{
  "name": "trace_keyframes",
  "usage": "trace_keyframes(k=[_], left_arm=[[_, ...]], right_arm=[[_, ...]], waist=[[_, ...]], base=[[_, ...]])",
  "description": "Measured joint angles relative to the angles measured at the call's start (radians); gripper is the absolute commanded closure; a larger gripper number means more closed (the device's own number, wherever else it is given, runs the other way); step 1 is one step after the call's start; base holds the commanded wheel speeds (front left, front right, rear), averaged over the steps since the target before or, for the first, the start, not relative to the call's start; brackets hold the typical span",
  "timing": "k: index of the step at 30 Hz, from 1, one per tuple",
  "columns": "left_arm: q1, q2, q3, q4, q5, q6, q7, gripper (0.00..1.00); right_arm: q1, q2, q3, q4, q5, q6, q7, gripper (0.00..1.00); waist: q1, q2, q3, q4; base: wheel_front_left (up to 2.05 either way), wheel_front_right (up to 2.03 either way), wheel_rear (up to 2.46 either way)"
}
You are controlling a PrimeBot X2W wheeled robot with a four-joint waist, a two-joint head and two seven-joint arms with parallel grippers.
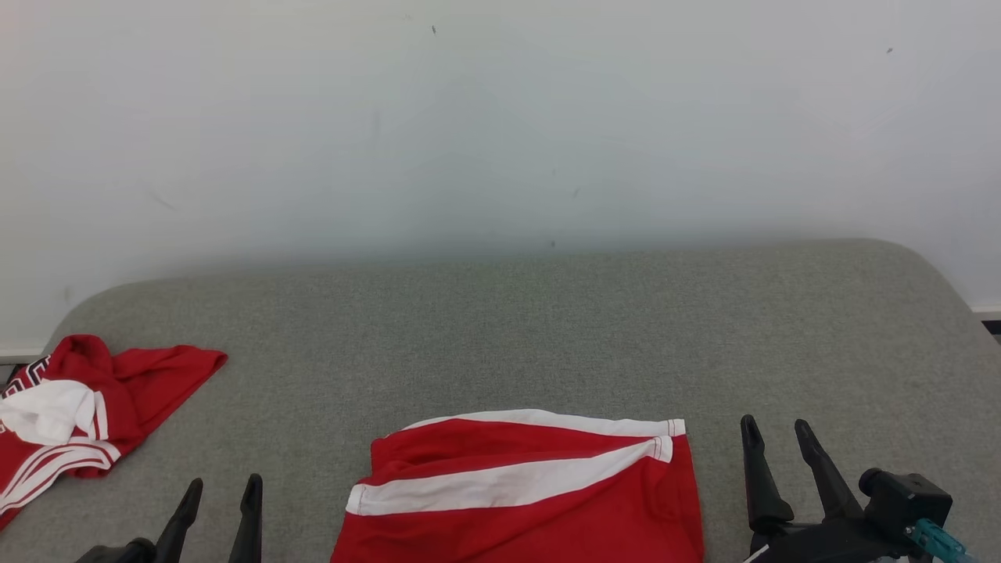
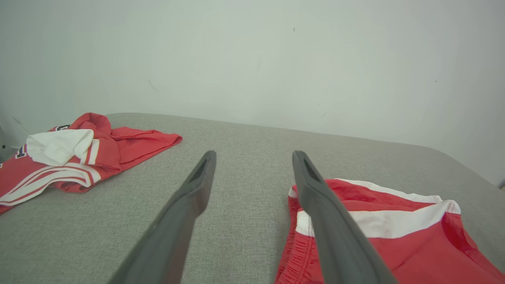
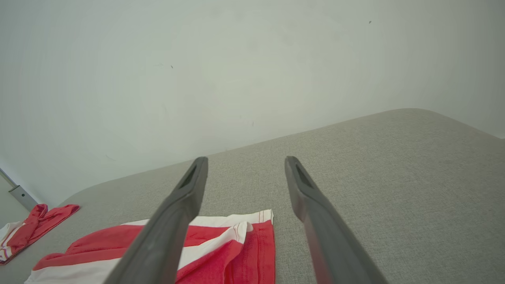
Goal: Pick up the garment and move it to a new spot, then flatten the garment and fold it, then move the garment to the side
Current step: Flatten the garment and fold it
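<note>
Left claw (image 1: 225,482), right claw (image 1: 776,424) gape beside garment (image 1: 532,500) lying crosswise.

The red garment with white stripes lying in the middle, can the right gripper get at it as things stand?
Probably yes: the right gripper stands open just beside the red garment with white stripes, with only bare grey fabric surface between them.
</note>
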Motion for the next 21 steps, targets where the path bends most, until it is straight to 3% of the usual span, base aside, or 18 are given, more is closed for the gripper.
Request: trace_keyframes(k=[9, 21], left_arm=[[0.019, -0.024, 0.029, -0.053, 0.052, 0.0, 0.005, 0.0], [0.031, -0.06, 0.038, -0.115, 0.11, 0.0, 0.053, 0.0]], right_arm=[[0.006, -0.006, 0.011, -0.003, 0.01, -0.001, 0.025, 0.0], [-0.034, -0.064, 0.083, 0.033, -0.016, -0.01, 0.339, 0.0]], waist=[[0.0, 0.0, 0.01, 0.013], [0.0, 0.0, 0.025, 0.022]], base=[[0.0, 0.0, 0.0], [0.0, 0.0, 0.0]])
